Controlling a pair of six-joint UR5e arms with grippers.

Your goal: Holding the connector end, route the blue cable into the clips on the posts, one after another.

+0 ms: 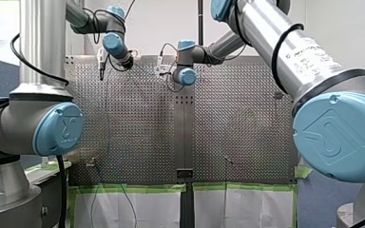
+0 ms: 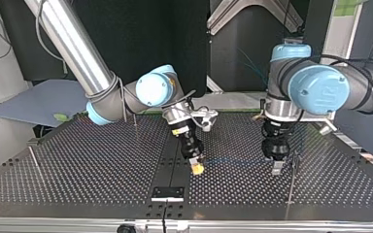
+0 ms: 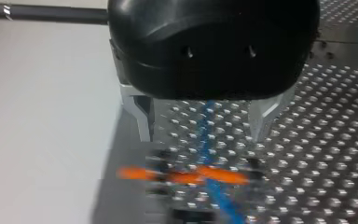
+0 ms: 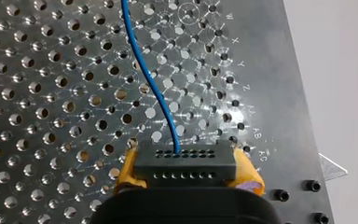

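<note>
In the right wrist view my right gripper (image 4: 186,176) is shut on a black connector (image 4: 185,161), gripped between its yellow pads (image 4: 129,169). The blue cable (image 4: 145,70) runs from the connector away over the perforated plate. In the top view that gripper (image 2: 197,168) hangs low near the plate's middle, and the cable (image 2: 233,160) stretches towards my left gripper (image 2: 277,169). The left wrist view shows my left gripper (image 3: 203,135) open, its metal fingers (image 3: 143,119) straddling the cable (image 3: 206,126) without touching it. Just ahead lies a blurred orange clip (image 3: 191,175). A thin post (image 2: 294,167) stands beside the left gripper.
Two more thin posts stand at the top view's left (image 2: 32,156) and behind my right arm (image 2: 135,121). A black bracket (image 2: 167,192) sits at the plate's near edge. The plate's near edge with bolts (image 4: 313,185) is close beside my right gripper.
</note>
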